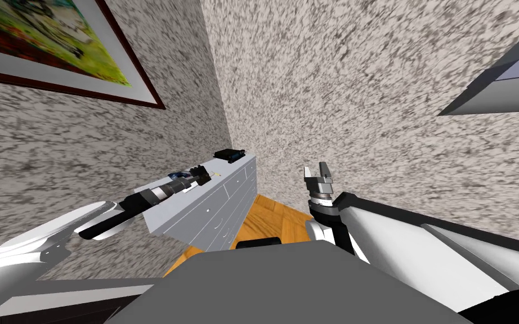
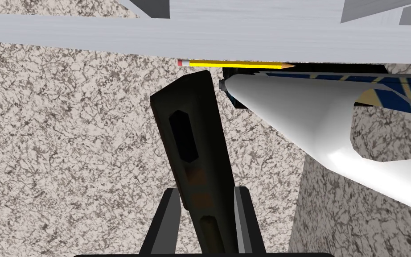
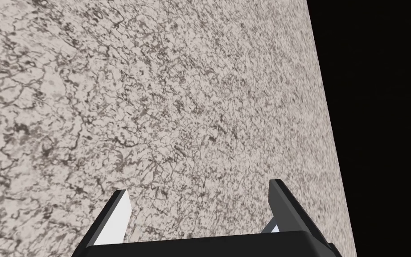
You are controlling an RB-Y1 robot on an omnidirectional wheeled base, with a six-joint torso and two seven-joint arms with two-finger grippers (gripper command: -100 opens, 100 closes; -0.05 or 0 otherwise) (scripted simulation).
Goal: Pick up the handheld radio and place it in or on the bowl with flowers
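The handheld radio (image 2: 195, 147), a stiff black slab, is clamped by its lower end between the fingers of the left gripper (image 2: 207, 192). Its top is just beside the white, blue-patterned bowl (image 2: 307, 107) on the dresser (image 1: 196, 211). It looks rigid, light and smooth-sided, so its flat flanks seem the best hold. I count one radio, one bowl and one pencil (image 2: 236, 65). The right gripper (image 3: 199, 187) is wide open and empty.

Left arm (image 1: 157, 194) over dresser (image 1: 213, 212), black object (image 1: 229, 154) beyond
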